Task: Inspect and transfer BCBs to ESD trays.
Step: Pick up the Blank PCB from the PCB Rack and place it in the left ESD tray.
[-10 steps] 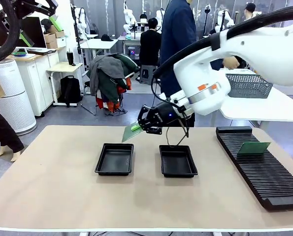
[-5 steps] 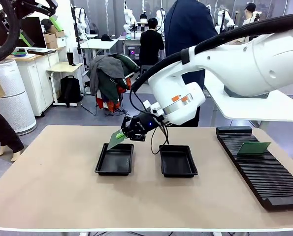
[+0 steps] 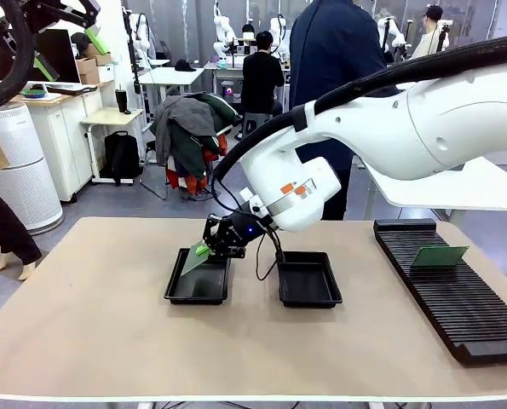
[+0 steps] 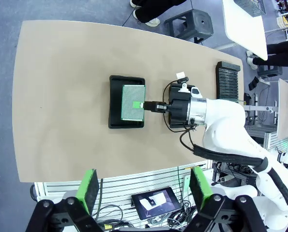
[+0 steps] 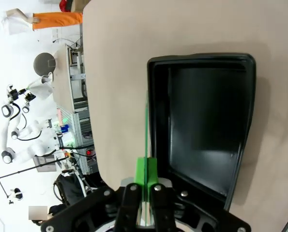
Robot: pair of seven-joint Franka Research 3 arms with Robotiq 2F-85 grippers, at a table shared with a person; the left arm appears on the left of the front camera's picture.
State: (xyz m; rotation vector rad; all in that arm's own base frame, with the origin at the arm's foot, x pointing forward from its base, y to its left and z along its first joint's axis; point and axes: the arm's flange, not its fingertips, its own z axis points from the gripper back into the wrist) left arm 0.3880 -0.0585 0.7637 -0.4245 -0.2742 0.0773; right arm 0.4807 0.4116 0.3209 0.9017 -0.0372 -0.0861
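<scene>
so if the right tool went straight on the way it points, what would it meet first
The left tray: the green board held in the right tool would reach it first; whether floor or rim is unclear.

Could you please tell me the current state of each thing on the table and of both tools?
right tool: shut on held BCB.
held BCB: tilted over left tray, not yet laid down.
left tray: empty.
right tray: empty.
rack BCB: standing in rack.
left tool: open, high above table.
</scene>
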